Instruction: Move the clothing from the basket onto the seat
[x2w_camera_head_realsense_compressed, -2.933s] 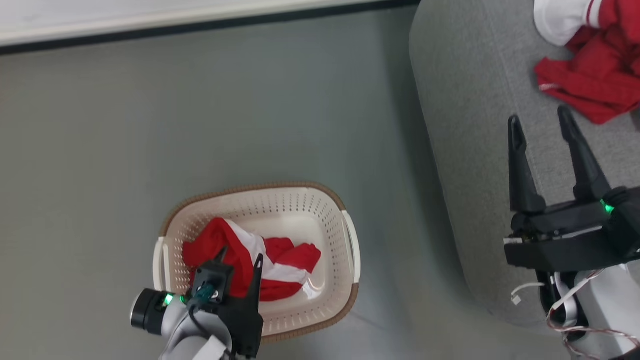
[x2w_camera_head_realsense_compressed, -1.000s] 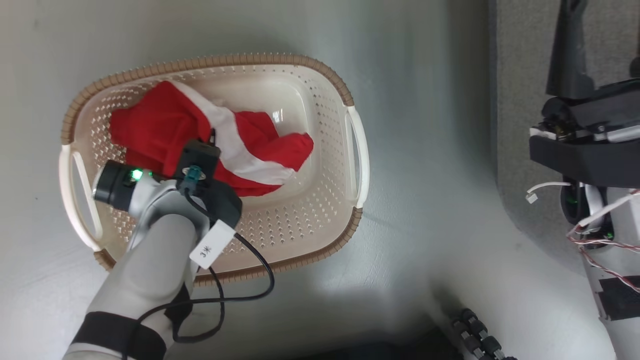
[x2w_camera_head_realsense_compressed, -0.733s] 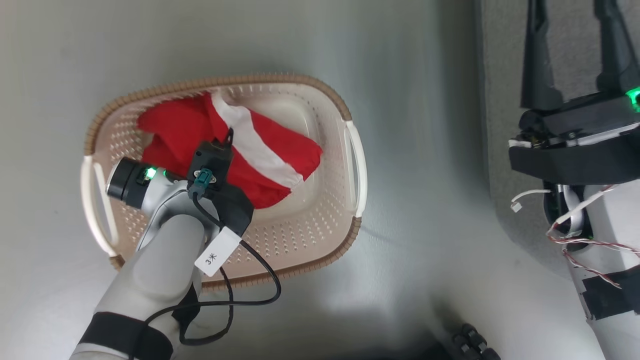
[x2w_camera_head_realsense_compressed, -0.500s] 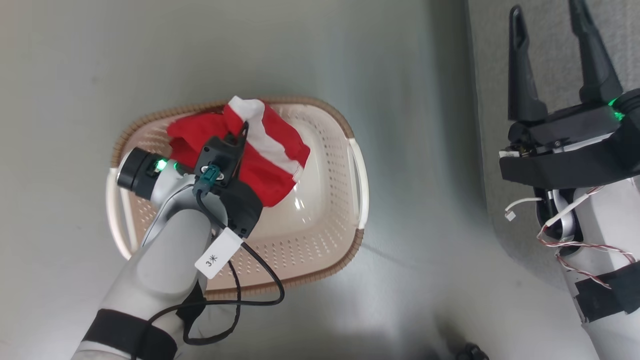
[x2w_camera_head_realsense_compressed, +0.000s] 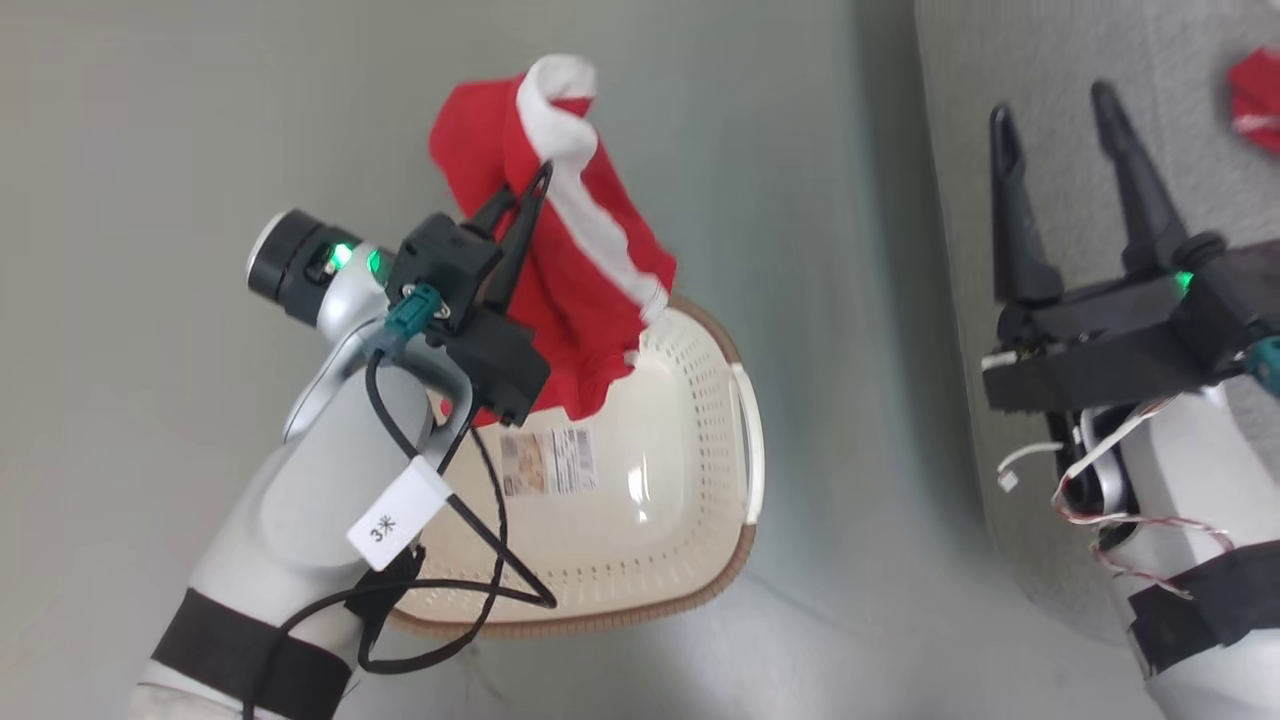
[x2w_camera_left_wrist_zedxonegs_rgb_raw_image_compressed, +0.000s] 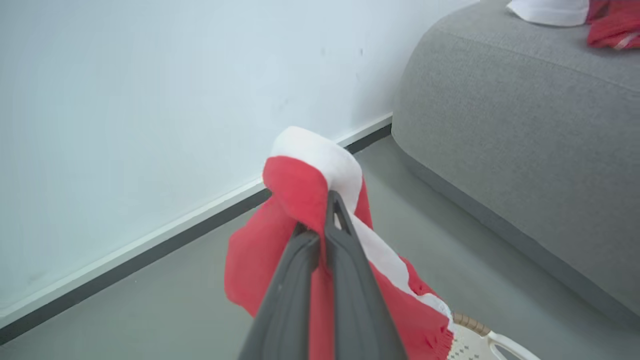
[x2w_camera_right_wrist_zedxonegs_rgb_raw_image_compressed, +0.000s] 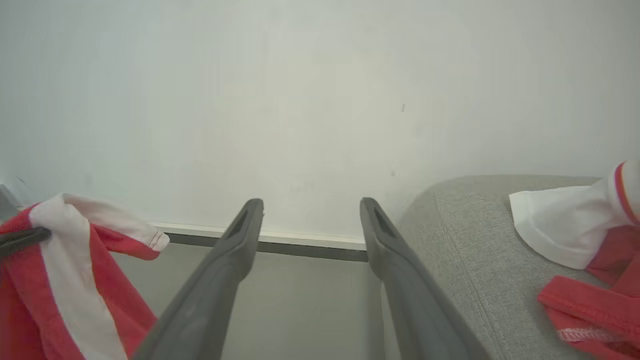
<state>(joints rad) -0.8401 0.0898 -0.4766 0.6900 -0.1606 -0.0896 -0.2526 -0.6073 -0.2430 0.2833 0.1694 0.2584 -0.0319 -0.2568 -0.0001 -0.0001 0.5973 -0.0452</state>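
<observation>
- The left gripper (x2w_camera_head_realsense_compressed: 535, 185) is seen pressed together on a fold of the red-and-white garment (x2w_camera_head_realsense_compressed: 580, 280). Its two dark fingers lie flat against each other, with cloth pinched between them near the tips.
- The garment is held up in the air, well apart from the seat (x2w_camera_head_realsense_compressed: 1190, 130). In the left wrist view its white band (x2w_camera_left_wrist_zedxonegs_rgb_raw_image_compressed: 320, 152) is curled over the fingertips, and red cloth is draped down on both sides of them.
- In the head view the garment's lower edge is overlapped with the far rim of the basket (x2w_camera_head_realsense_compressed: 705, 470). Whether cloth and rim are touching cannot be judged from that angle.
- The basket is stood on the grey floor (x2w_camera_head_realsense_compressed: 180, 130), below the left arm. A printed label (x2w_camera_head_realsense_compressed: 548, 462) is shown on its bare bottom.
- The right gripper (x2w_camera_head_realsense_compressed: 1050, 100) is held above the seat near its edge, with its fingers spread wide apart.
- The seat is placed to the right of the basket, with a strip of floor between them.
- More red clothing (x2w_camera_right_wrist_zedxonegs_rgb_raw_image_compressed: 590, 295) with a white part (x2w_camera_right_wrist_zedxonegs_rgb_raw_image_compressed: 555, 225) is laid on the seat, beyond the right gripper and not touched by it.
- A pale wall (x2w_camera_left_wrist_zedxonegs_rgb_raw_image_compressed: 150, 90) with a dark skirting strip is seen behind the held garment.
</observation>
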